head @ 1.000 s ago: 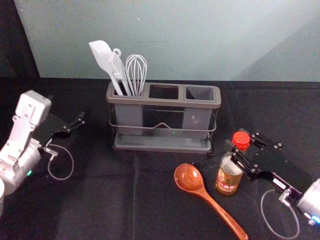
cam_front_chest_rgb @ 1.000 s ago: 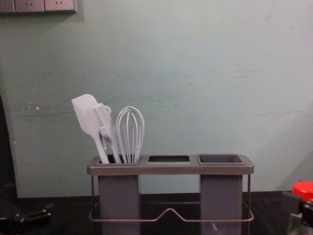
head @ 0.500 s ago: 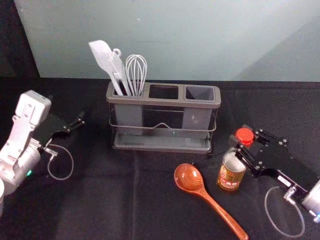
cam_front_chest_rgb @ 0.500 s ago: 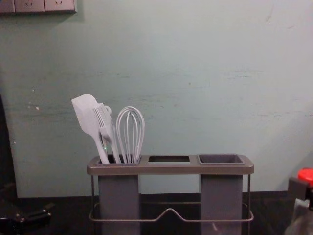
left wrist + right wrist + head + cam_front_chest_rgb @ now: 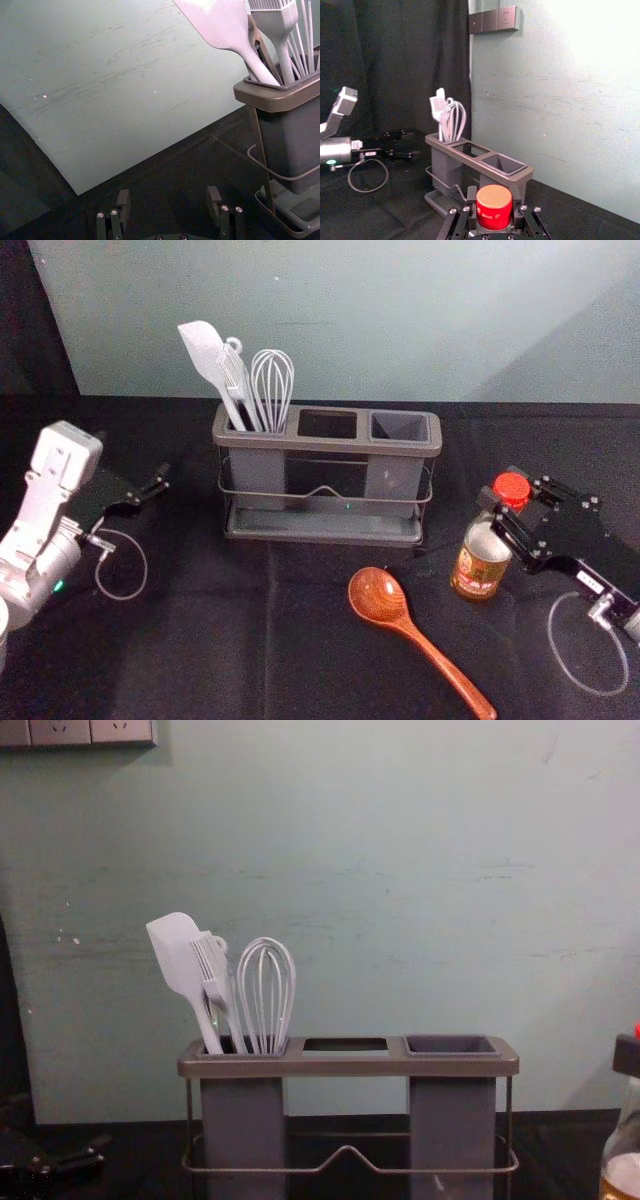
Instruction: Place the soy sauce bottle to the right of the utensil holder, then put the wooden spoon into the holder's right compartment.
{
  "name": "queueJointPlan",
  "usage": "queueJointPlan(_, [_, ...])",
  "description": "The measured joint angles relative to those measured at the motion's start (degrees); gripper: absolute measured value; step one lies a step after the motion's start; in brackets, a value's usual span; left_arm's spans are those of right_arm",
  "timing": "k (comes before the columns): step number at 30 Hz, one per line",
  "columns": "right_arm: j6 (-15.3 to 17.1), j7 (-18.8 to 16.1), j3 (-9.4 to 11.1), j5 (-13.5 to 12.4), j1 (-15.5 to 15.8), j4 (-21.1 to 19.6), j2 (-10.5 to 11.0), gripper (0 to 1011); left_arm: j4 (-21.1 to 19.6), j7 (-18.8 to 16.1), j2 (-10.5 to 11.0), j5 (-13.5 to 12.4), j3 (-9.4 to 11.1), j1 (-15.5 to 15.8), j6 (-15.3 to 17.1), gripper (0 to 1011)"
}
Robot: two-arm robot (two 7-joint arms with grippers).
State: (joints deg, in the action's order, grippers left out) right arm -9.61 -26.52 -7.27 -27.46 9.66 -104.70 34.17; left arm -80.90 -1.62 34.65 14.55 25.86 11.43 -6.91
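My right gripper is shut on the neck of the soy sauce bottle, just under its red cap, to the right of the utensil holder and nearer the front. In the right wrist view the red cap stands between the fingers of the right gripper. The wooden spoon lies on the table, its bowl in front of the holder and its handle running toward the front right. My left gripper is idle left of the holder; in the left wrist view the left gripper is open, with nothing between its fingers.
A white spatula, a brush and a whisk stand in the holder's left compartment. The holder's right compartment is open at the top. A wall rises behind the black-covered table.
The right gripper has carried the bottle rightward and up, away from the spoon. The left arm, spoon and holder have stayed put.
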Motion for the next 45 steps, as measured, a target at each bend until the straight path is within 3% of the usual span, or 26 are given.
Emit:
queueJointPlan(10, [0.58, -0.02, 0.70, -0.04, -3.09, 3.12, -1.46, 380, 0.00, 0.00, 0.00, 0.00, 0.00, 0.00, 0.00, 1005])
queueJointPlan(21, [1.39, 1.40, -1.38, 0.55, -9.47, 10.26, -5.67, 380, 0.00, 0.00, 0.00, 0.00, 0.00, 0.00, 0.00, 1005])
queueJointPlan(31, [-0.64, 1.65, -2.93, 0.91, -15.79, 19.30, -10.44, 380, 0.00, 0.00, 0.00, 0.00, 0.00, 0.00, 0.00, 1005])
queueJointPlan(45, [-1.25, 1.26, -4.35, 1.51, -19.97, 24.95, -13.28, 380, 0.00, 0.00, 0.00, 0.00, 0.00, 0.00, 0.00, 1005])
